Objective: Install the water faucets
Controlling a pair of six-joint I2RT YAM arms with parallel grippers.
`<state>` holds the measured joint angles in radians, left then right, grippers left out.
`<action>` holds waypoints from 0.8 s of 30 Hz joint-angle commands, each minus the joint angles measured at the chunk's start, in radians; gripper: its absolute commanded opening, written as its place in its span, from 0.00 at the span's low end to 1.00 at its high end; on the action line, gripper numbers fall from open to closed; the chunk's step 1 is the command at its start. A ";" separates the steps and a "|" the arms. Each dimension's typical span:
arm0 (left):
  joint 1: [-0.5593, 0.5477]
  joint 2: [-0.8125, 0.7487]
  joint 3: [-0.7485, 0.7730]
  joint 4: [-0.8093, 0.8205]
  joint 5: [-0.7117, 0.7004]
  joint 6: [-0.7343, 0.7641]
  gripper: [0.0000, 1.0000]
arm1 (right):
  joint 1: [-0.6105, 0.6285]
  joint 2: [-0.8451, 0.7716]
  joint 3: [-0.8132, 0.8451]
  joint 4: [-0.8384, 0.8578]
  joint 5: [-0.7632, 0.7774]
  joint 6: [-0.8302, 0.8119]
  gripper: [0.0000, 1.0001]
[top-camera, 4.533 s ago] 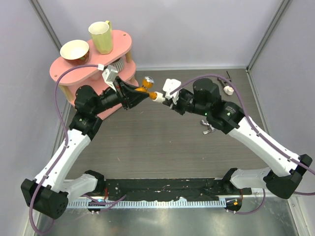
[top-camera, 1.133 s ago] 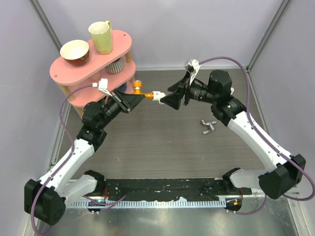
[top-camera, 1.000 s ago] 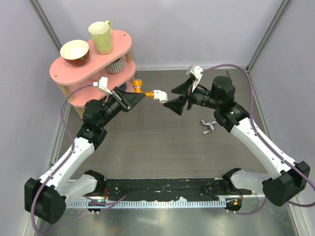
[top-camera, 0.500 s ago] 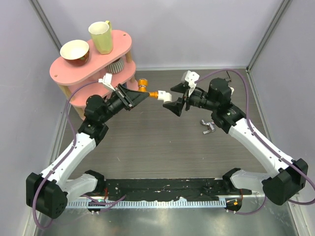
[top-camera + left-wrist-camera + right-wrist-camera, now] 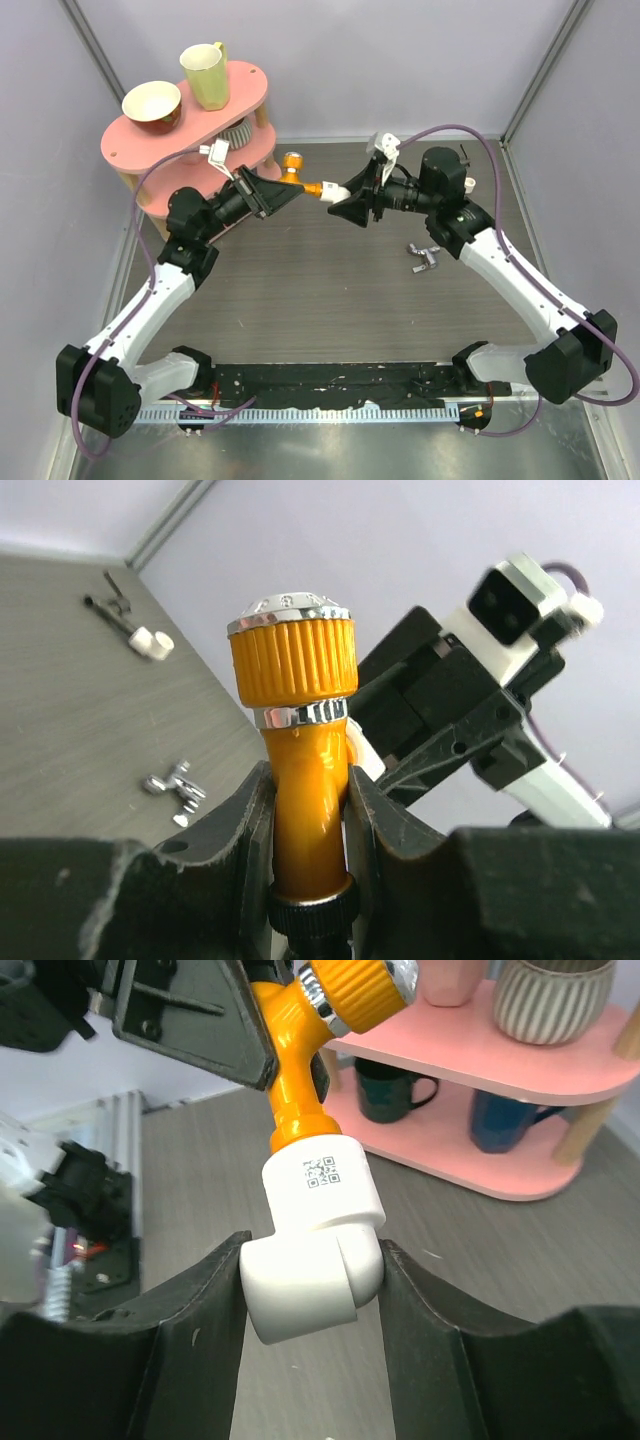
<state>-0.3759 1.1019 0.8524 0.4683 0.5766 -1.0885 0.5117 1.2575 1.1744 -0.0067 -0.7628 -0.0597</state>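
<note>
The water faucets hang in the air between my two arms, behind the table's middle. They are an orange tap with a silver-capped orange knob and a white pipe fitting on its end. My left gripper is shut on the tap's orange body. My right gripper is shut on the white fitting, with both jaws touching its rounded elbow. In the top view the left gripper and right gripper face each other tip to tip.
A pink two-tier shelf stands at the back left, holding a bowl, a yellow mug and cups below. A small silver tap piece lies on the table right of centre. A dark piece with a white end lies at the back right.
My right gripper has closed from wide open onto the white fitting. Both arms have shifted slightly towards the back, the tap still in the left gripper.
</note>
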 commanded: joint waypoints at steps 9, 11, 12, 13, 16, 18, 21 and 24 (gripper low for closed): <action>-0.020 -0.181 -0.035 -0.124 0.308 0.912 0.00 | -0.039 0.109 0.179 0.299 -0.227 0.867 0.01; -0.020 -0.200 -0.021 -0.215 0.321 0.995 0.00 | -0.070 0.117 0.154 0.399 -0.233 1.049 0.01; -0.021 -0.204 -0.013 -0.236 0.327 1.010 0.00 | -0.078 0.125 0.136 0.465 -0.231 1.092 0.07; -0.020 -0.214 -0.013 -0.250 0.328 1.024 0.00 | -0.090 0.128 0.130 0.488 -0.221 1.129 0.11; -0.020 -0.226 -0.023 -0.275 0.327 1.024 0.00 | -0.119 0.129 0.119 0.505 -0.204 1.147 0.35; -0.021 -0.238 -0.033 -0.281 0.327 1.012 0.00 | -0.124 0.128 0.140 0.438 -0.185 1.062 0.48; -0.020 -0.252 -0.045 -0.263 0.304 0.966 0.00 | -0.124 0.112 0.178 0.277 -0.139 0.908 0.61; -0.021 -0.252 -0.049 -0.205 0.214 0.843 0.00 | -0.124 0.077 0.176 0.215 -0.118 0.735 0.70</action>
<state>-0.3946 0.8719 0.8120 0.2497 0.8104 -0.1478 0.4175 1.4090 1.2861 0.2451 -0.9859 0.8612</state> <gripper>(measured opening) 0.313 0.652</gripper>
